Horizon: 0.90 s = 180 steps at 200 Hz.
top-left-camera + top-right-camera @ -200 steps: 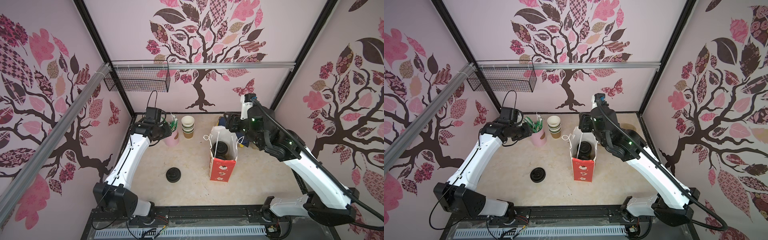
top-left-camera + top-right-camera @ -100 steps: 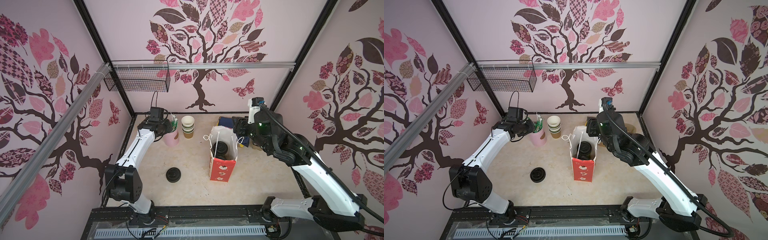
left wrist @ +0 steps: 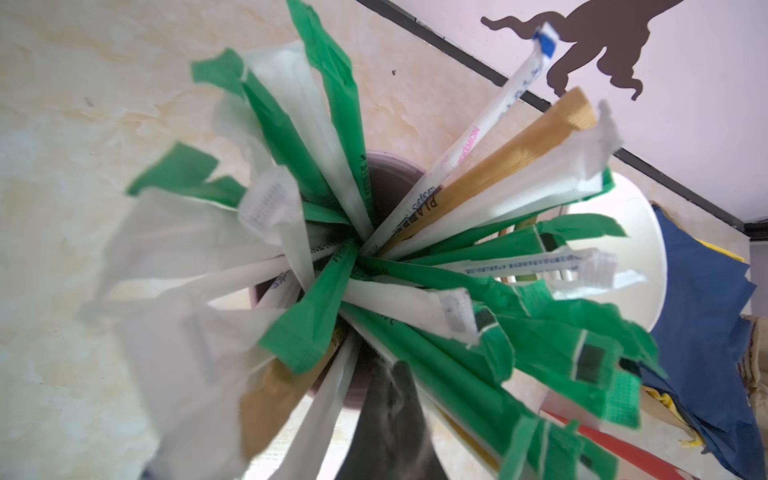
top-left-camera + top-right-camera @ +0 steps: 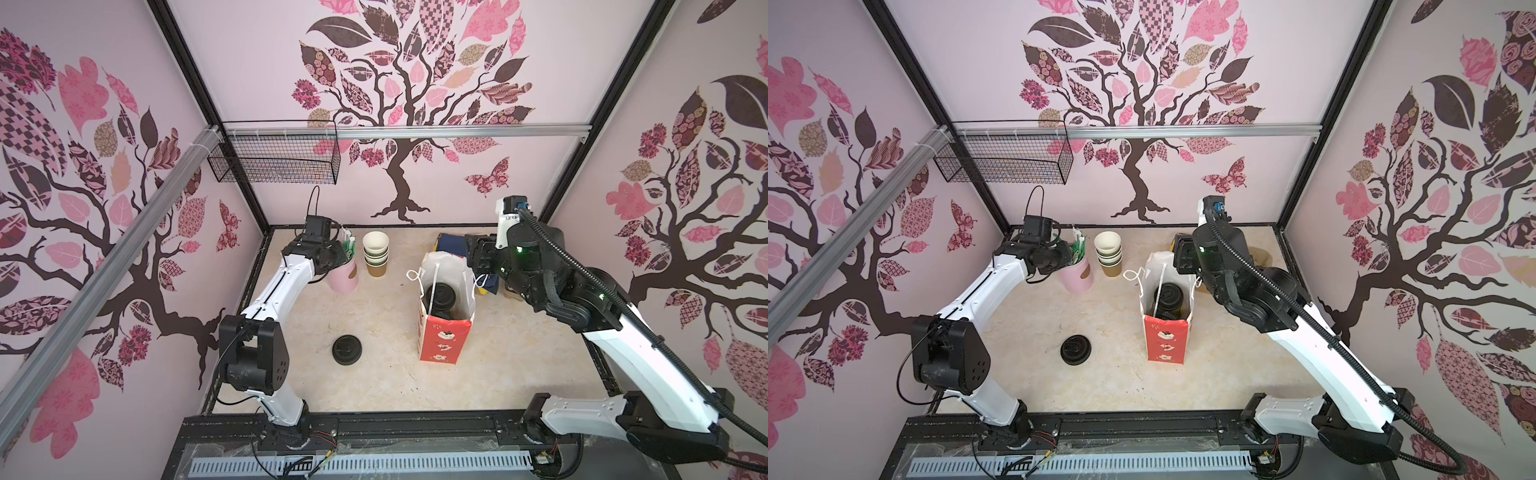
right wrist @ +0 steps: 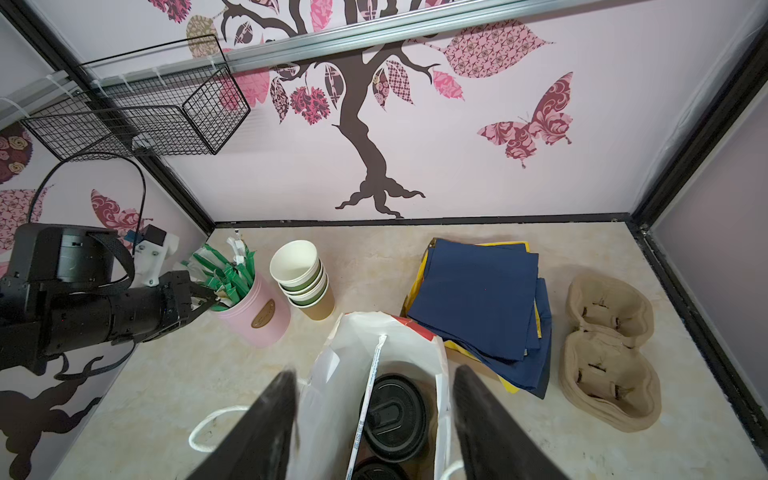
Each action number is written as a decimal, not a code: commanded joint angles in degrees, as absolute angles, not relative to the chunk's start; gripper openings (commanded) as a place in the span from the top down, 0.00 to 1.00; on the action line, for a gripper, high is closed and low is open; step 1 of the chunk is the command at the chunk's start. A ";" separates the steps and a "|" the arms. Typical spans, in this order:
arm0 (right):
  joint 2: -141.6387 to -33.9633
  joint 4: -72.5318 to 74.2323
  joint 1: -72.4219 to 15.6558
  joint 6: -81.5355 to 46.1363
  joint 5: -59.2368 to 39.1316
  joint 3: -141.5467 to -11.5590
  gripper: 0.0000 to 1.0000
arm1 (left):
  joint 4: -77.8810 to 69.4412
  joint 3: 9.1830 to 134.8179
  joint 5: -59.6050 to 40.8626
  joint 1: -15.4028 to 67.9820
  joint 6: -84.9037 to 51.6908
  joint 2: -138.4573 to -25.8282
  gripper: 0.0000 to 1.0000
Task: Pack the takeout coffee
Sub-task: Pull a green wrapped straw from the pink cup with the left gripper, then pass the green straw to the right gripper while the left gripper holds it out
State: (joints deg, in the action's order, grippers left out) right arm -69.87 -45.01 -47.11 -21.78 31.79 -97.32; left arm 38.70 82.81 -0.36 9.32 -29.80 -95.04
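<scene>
The 2 coffee cups (image 5: 395,411) stand inside the bag (image 4: 440,345). Near the bag, my left gripper (image 5: 205,300) is pinched shut among the straws (image 5: 226,272) to fetch 1. My right gripper (image 5: 374,372) hangs open above the bag.

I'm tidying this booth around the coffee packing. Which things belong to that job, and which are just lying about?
Belong: two lidded cups inside the paper bag; pink cup of straws, where the left gripper reaches.
Lying about: stack of empty cups; loose black lid; blue napkins; pulp carriers; wire basket.
</scene>
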 commanded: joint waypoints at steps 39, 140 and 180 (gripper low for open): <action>-69.08 -46.82 -46.97 -21.18 33.14 -99.93 0.37 | 46.12 87.92 4.46 9.68 -27.33 -87.12 1.00; -70.50 -43.44 -47.07 -10.78 9.94 -101.79 0.39 | 68.15 103.34 8.94 10.91 -24.18 -75.81 1.00; -75.25 -35.03 -47.03 -5.98 -13.99 -101.86 0.39 | 81.30 110.20 2.59 14.41 -25.34 -70.53 1.00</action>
State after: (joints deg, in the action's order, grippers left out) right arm -71.88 -41.82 -47.11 -10.68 4.16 -100.92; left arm 70.17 105.10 7.60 13.58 -25.45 -73.21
